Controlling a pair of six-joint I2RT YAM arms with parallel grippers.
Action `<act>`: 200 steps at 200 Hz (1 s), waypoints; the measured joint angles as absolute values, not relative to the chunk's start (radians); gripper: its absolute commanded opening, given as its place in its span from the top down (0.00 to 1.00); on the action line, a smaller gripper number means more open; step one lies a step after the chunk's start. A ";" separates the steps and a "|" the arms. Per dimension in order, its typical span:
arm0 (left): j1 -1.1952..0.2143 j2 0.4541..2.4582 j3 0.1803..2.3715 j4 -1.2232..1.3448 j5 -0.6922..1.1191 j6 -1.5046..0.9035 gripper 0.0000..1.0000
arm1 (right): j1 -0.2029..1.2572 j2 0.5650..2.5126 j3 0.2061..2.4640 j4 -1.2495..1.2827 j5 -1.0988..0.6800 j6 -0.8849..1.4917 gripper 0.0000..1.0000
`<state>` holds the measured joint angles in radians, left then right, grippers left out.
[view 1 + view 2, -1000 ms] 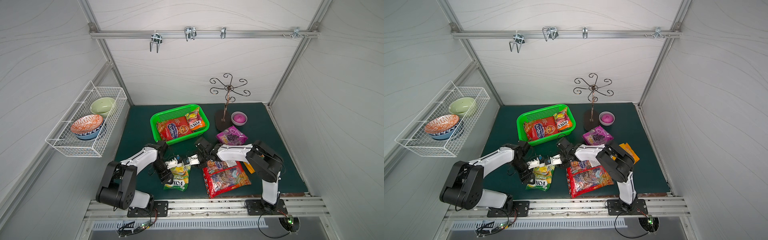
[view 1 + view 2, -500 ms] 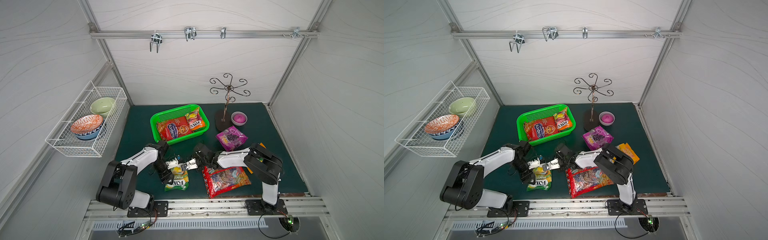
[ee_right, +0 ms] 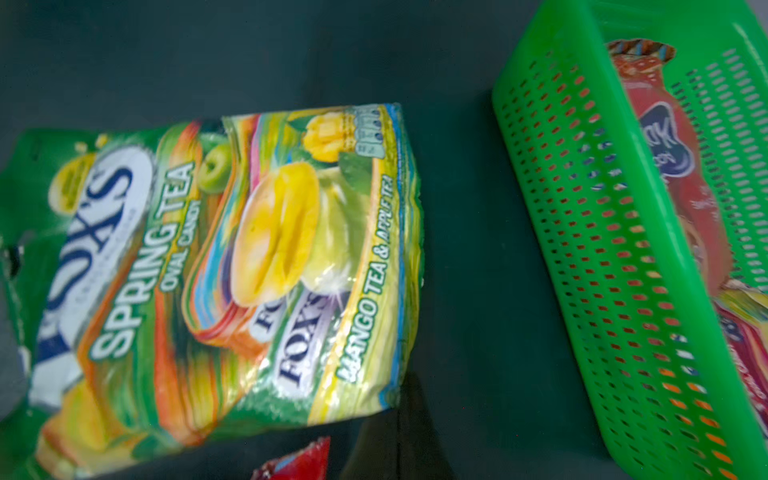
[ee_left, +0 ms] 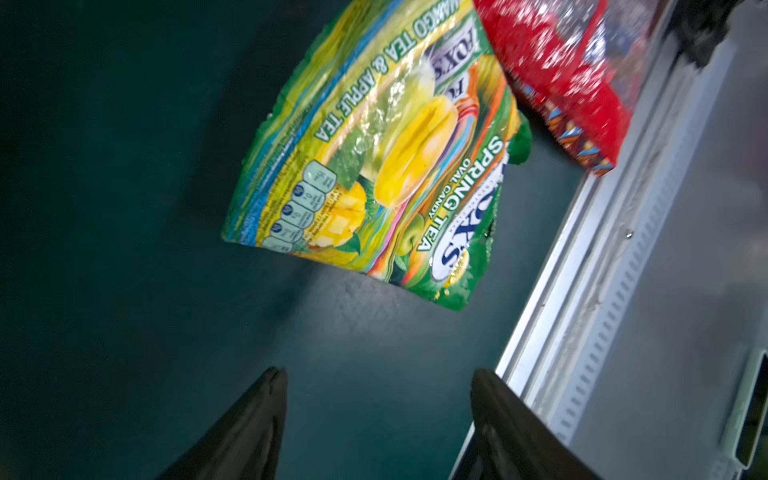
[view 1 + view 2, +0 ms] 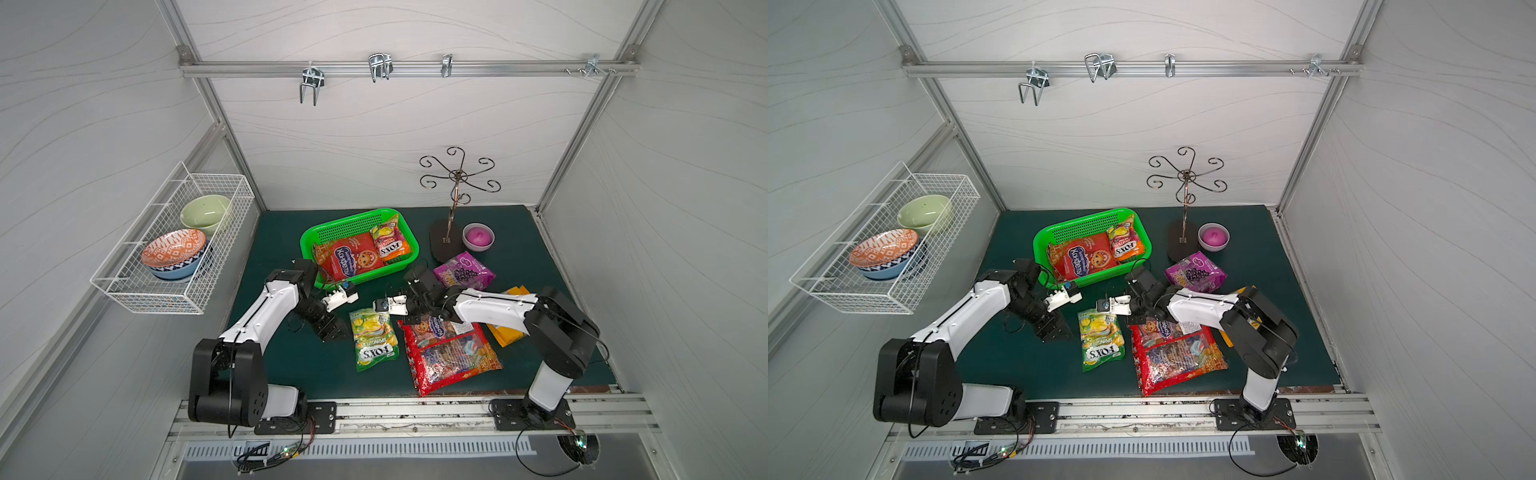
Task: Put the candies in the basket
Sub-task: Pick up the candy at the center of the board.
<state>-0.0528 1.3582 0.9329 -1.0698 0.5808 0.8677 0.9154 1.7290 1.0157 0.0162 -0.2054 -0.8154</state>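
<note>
- My left jaws: released. The two dark fingers [image 4: 257, 419] stand apart with nothing between them, only the bare dark green matted surface [image 4: 124, 249].
- The small glossy green and yellow "FOX'S" plastic candy bag [image 5: 372, 338] is by my right fingers, between my two arms. It is outside the basket, on the near side of it, and clear of my left fingers.
- My right jaws: clenched tight. The fingers [image 3: 399, 444] are pressed into one dark wedge, tip right at a corner of the green "FOX'S" bag. I cannot tell if any film is pinched.
- The bright green rectangular plastic basket with perforated walls [image 5: 349, 218] sits toward the back of the surface, close to my left wrist.
- In the basket, a large red glossy candy bag [image 5: 349, 259] lies flat. A small orange "FOX'S" candy bag [image 5: 392, 245] is beside it at the right end.
- A second large red candy bag with a clear window [image 5: 451, 357] lies flat on the surface just beside the green bag. My right wrist hangs over its far end.
- The purple glossy candy bag [image 5: 463, 272] is on the surface near the basket's right end, outside it, just behind my right forearm.
- The yellow-orange candy bag [image 5: 503, 336] is on the surface, partly hidden under my right forearm.
- A small pink bowl [image 5: 478, 237] sits beside a curly metal stand on a black base [image 5: 455, 187] at the back.
- A white wire basket [image 5: 158, 297] on the left wall holds bowls.
</note>
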 measured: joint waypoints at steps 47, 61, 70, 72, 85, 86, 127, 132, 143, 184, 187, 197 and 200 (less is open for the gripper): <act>-0.031 1.345 1.036 -1.106 0.701 0.776 0.27 | 0.904 1.677 1.057 -0.061 -0.173 -0.711 1.00; -0.031 1.346 1.053 -1.099 0.719 0.744 0.27 | 0.894 1.650 1.057 -0.066 -0.157 -0.671 1.00; -0.031 1.350 1.065 -1.096 0.730 0.724 0.27 | 0.884 1.631 1.057 -0.067 -0.143 -0.646 1.00; -0.031 1.351 1.068 -1.095 0.733 0.721 0.27 | 0.882 1.625 1.058 -0.068 -0.140 -0.641 1.00; -0.031 1.357 1.084 -1.084 0.744 0.690 0.27 | 0.868 1.599 1.060 -0.069 -0.114 -0.610 1.00; -0.031 1.357 1.085 -1.084 0.744 0.689 0.27 | 0.867 1.597 1.060 -0.069 -0.112 -0.607 1.00; -0.031 1.367 1.100 -1.027 0.748 0.613 0.27 | 0.808 1.555 1.082 -0.068 -0.077 -0.501 1.00; -0.031 1.367 1.100 -1.022 0.748 0.608 0.27 | 0.800 1.552 1.085 -0.069 -0.077 -0.490 1.00; -0.031 1.369 1.100 -1.015 0.748 0.597 0.27 | 0.786 1.549 1.092 -0.070 -0.077 -0.470 1.00; -0.031 1.375 1.111 -1.003 0.757 0.579 0.27 | 0.768 1.530 1.108 -0.061 -0.102 -0.456 1.00; -0.031 1.377 1.116 -1.003 0.759 0.579 0.27 | 0.768 1.526 1.108 -0.060 -0.110 -0.460 1.00; -0.031 1.383 1.135 -1.005 0.767 0.579 0.27 | 0.768 1.517 1.108 -0.056 -0.134 -0.470 1.00; -0.031 1.386 1.144 -1.005 0.771 0.579 0.27 | 0.768 1.515 1.108 -0.055 -0.141 -0.472 1.00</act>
<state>-0.0315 1.3857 1.1439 -1.0046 0.7712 0.5785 0.7681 1.5146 1.1080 -0.0547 -0.1410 -0.4717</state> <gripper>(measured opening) 0.729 0.045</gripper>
